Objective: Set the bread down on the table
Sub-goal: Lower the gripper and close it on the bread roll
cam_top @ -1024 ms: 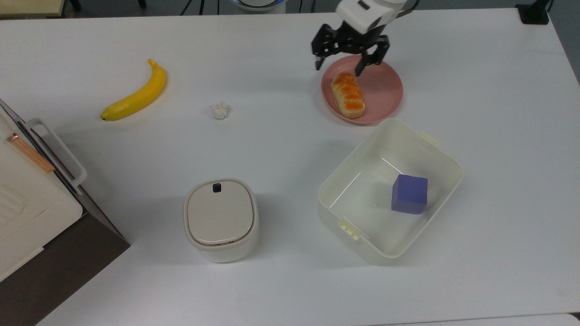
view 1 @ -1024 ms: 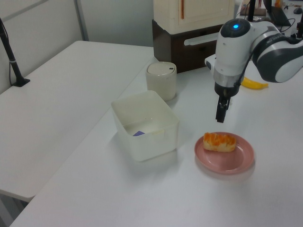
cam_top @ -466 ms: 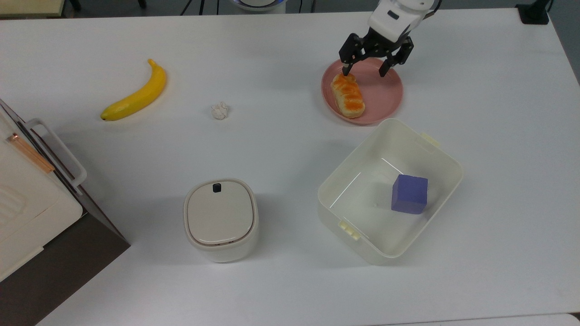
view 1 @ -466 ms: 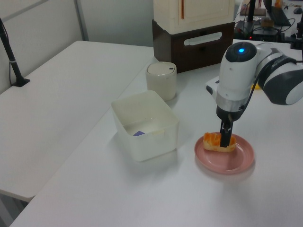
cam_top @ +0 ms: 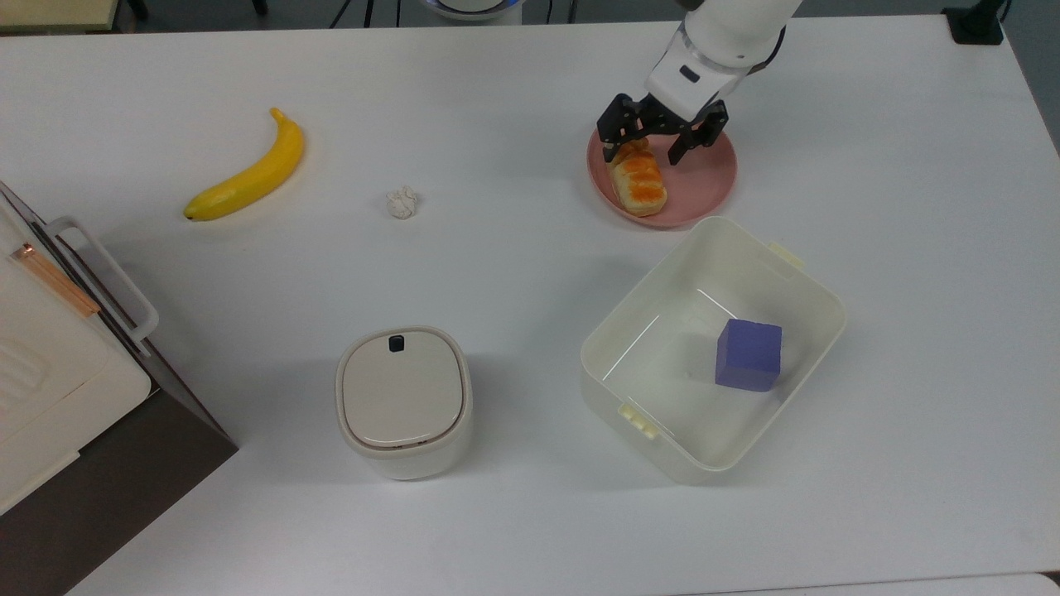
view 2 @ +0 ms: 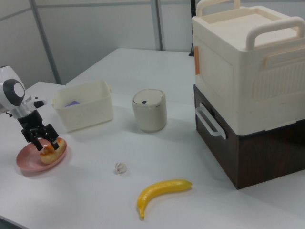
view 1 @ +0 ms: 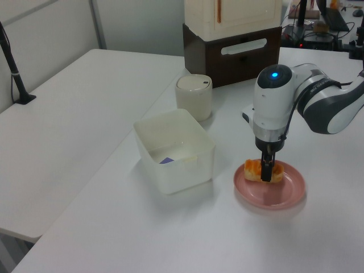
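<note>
Since half a second ago the gripper (cam_top: 643, 150) has shifted toward the top view's left and now sits low over the far end of the bread (cam_top: 636, 180), with its two black fingers spread apart on both sides of that end; they are open and I cannot tell if they touch the loaf. The bread itself has not moved: it lies on the round pink plate (cam_top: 704, 175), on the half at the top view's left. It is a small oblong loaf with pale cream sides and a glossy orange-brown top divided in segments. The plate is smooth with a low raised rim and rests on the flat white table (cam_top: 497, 108). Just beside the plate stands a cream plastic bin (cam_top: 797, 277) with rounded corners, and a matte purple cube (cam_top: 749, 354) is inside it. Near it is a squat cream container (cam_top: 404, 401) with a smooth lid and a small dark button. A curved yellow banana (cam_top: 251, 172) and a small white crumpled wad (cam_top: 402, 202) lie well apart from the plate. From the left view, the gripper (view 1: 265, 172) stands upright in front of the bread (view 1: 253, 169), so the fingers overlap. The right view shows a tall cream box (view 2: 248, 62) with handles on a dark brown base.
</note>
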{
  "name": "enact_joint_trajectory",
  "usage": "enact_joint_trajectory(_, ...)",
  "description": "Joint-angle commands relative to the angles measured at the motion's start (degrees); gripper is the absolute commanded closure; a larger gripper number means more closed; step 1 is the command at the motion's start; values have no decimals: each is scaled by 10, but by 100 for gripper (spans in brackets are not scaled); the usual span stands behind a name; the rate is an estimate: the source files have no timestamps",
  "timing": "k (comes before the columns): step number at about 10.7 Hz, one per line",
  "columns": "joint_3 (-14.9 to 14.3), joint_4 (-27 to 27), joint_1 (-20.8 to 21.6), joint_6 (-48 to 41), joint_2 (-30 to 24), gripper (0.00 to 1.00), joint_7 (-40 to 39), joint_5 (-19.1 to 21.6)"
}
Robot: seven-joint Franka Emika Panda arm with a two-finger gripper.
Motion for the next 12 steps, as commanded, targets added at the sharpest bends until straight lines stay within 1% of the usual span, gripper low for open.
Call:
enact_joint_trajectory(1, -9, 4, 2, 8, 5, 27, -11, -13)
enact_joint_trajectory(2, -9, 4, 2, 8, 14, 85, -9, -16)
enact_joint_trajectory(3, -9, 4, 3, 8, 15, 100, -9, -21)
enact_joint_trajectory(4, -9, 4, 3, 8, 15, 100, -10, -29)
enact_joint_trajectory(7, -8, 15, 6, 1, 12, 100, -21, -30)
enact_joint_trajectory(10, 8, 21, 11, -2, 2, 100, -23, -29)
enact_joint_trajectory(11, 8, 32, 8, -9, -2, 100, -34, -22)
enact_joint_trajectory(12, -3, 42, 2, -12, -6, 100, -62, -5)
